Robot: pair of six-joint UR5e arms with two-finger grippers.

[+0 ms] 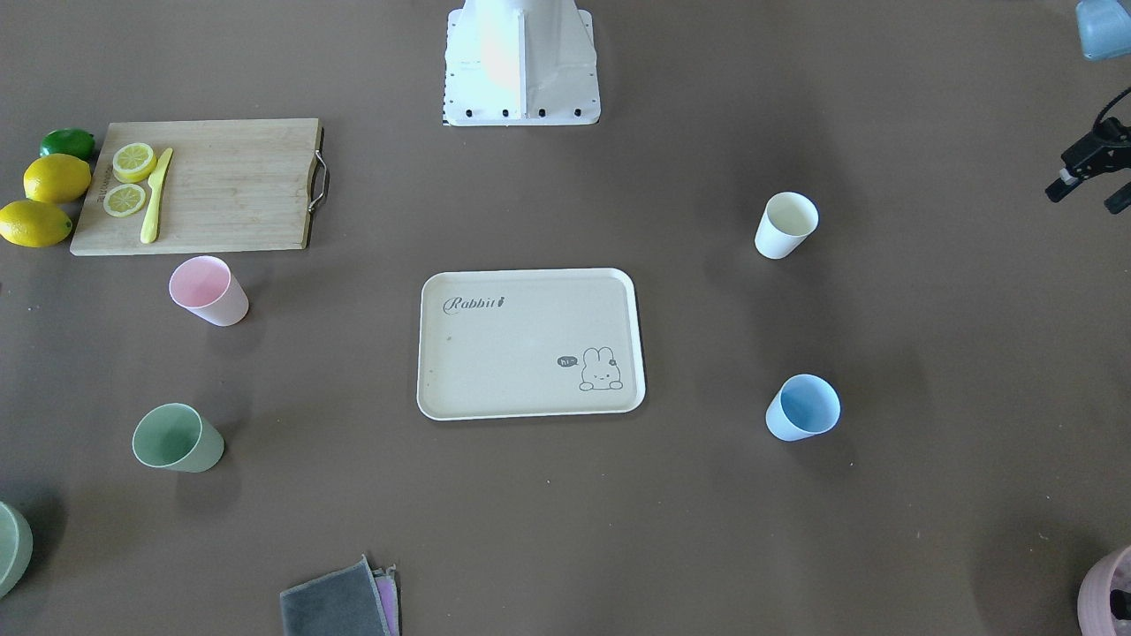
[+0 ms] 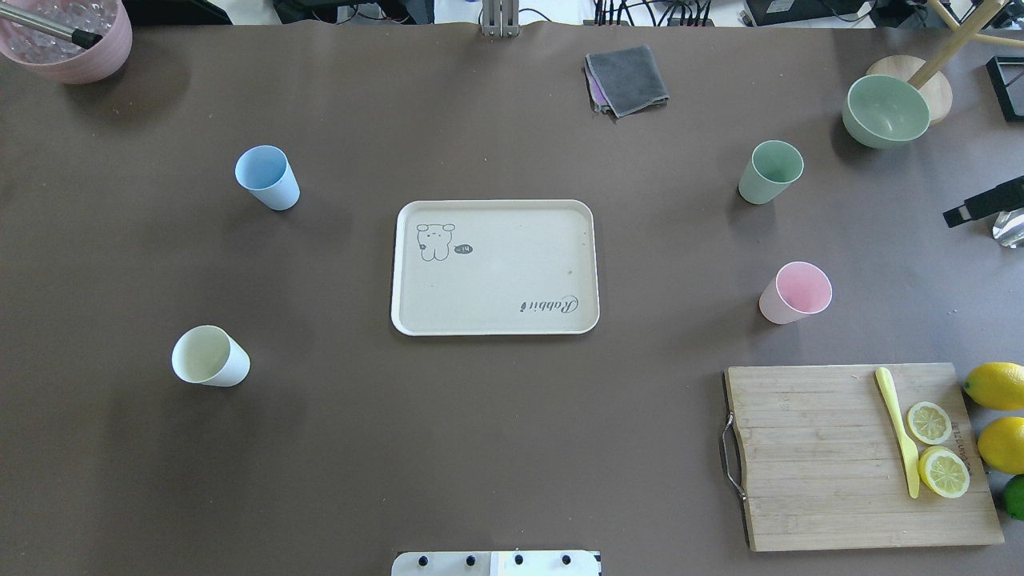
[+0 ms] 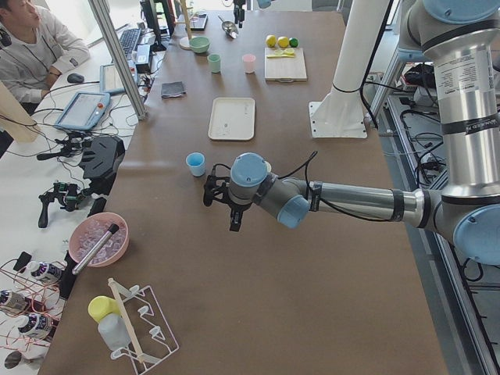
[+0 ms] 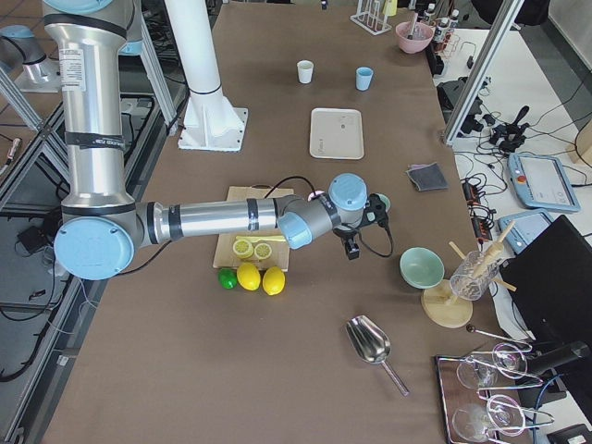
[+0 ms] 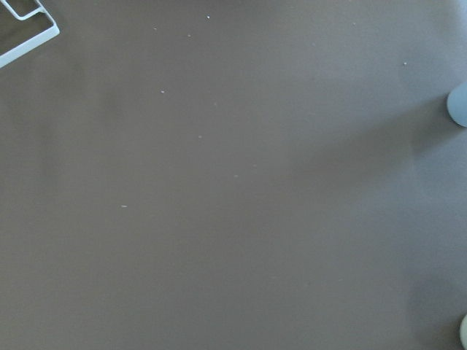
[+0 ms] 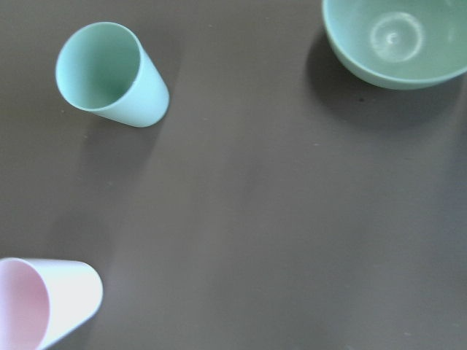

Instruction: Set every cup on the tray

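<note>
The cream tray [image 2: 496,276] lies empty at the table's middle. All cups stand upright on the table, off the tray. The blue cup [image 2: 266,178] and the white cup [image 2: 210,357] are on its left in the overhead view. The green cup [image 2: 770,171] and the pink cup [image 2: 794,292] are on its right. My left gripper [image 1: 1085,196] hovers open and empty beyond the blue cup [image 3: 195,163], toward the table's end. My right gripper [image 4: 365,233] hovers open and empty past the green cup [image 6: 109,74] and the pink cup [image 6: 44,302].
A wooden cutting board [image 2: 840,456] with lemon slices and a yellow knife [image 2: 898,428] lies near right, with whole lemons [image 2: 996,386] beside it. A green bowl [image 2: 885,110], a grey cloth [image 2: 628,78] and a pink bowl [image 2: 68,40] sit along the far edge.
</note>
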